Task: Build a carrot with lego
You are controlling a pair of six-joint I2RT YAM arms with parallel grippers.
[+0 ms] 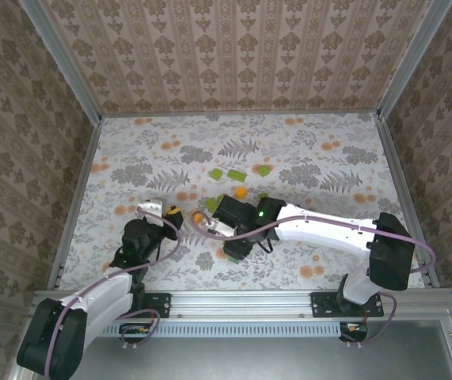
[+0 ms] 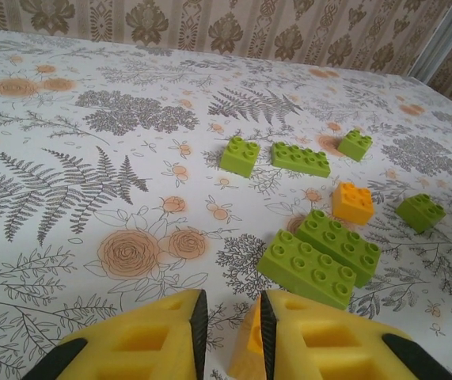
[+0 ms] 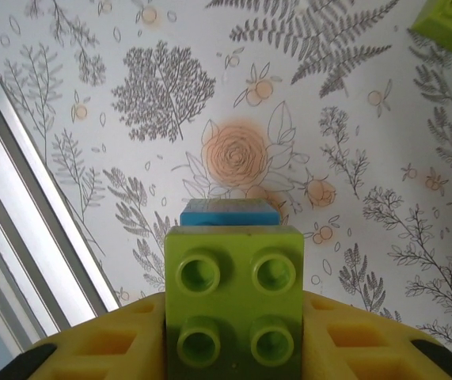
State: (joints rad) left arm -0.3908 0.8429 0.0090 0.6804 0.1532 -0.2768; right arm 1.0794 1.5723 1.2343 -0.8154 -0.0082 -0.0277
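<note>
lime brick (image 3: 233, 301) with blue end clamped in right fingers (image 3: 352, 348), left fingers (image 2: 131, 348) empty

Table (image 1: 131, 154) left half, far strip open: wide passage. Loose bricks (image 1: 237, 173) clustered mid-table, block straight reach. Two long green bricks (image 2: 320, 255) just ahead of left gripper (image 2: 229, 317), orange brick (image 2: 353, 203) behind them. Right arm (image 1: 328, 226), green block (image 3: 235, 305) in grip, spans near right side.

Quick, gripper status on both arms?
Left gripper: nearly closed, with an orange brick beyond its fingertips; it holds nothing.
Right gripper: closed on the green-and-blue brick stack.
</note>
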